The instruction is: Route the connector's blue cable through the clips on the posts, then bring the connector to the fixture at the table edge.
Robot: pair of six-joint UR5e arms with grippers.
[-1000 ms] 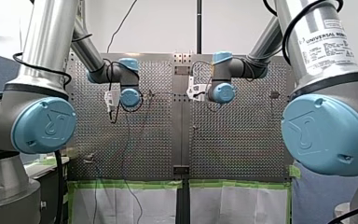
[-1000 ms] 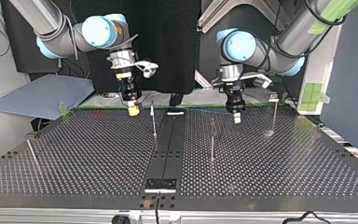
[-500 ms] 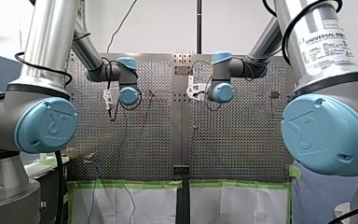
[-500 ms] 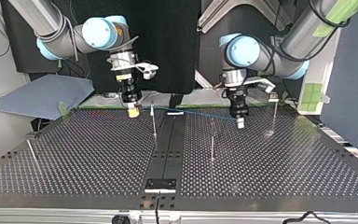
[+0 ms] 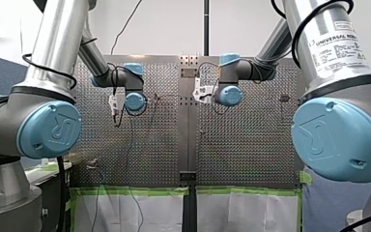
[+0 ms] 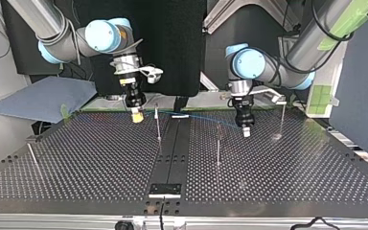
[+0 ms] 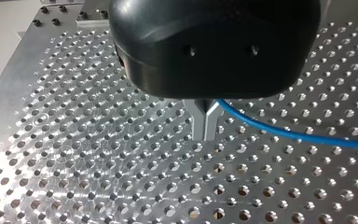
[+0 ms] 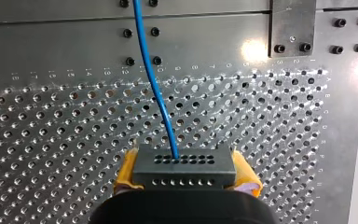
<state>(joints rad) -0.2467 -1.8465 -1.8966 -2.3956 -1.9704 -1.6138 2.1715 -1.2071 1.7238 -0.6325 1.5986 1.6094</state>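
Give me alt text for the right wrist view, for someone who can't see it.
The right gripper's yellow pads clamp a dark connector. A blue cable leaves its top face and runs ahead over the perforated table toward a bolted plate.

The front view looks from behind and above the shoulders, outward over the perforated counter [image 5: 251,145]. My left arm [image 5: 53,63] fills its 9 o'clock side and my right arm [image 5: 333,58] its 3 o'clock side. The top view sits low across the counter and faces back, so the arms enter crossed, at 1 and 11 o'clock. Both views share the whole counter. Each wrist view hangs close over the holes, looking along its own fingers: left fingers [image 7: 198,123], and right fingers [image 8: 127,170] around the connector [image 8: 184,168]. Both catch the blue cable [image 7: 298,135].
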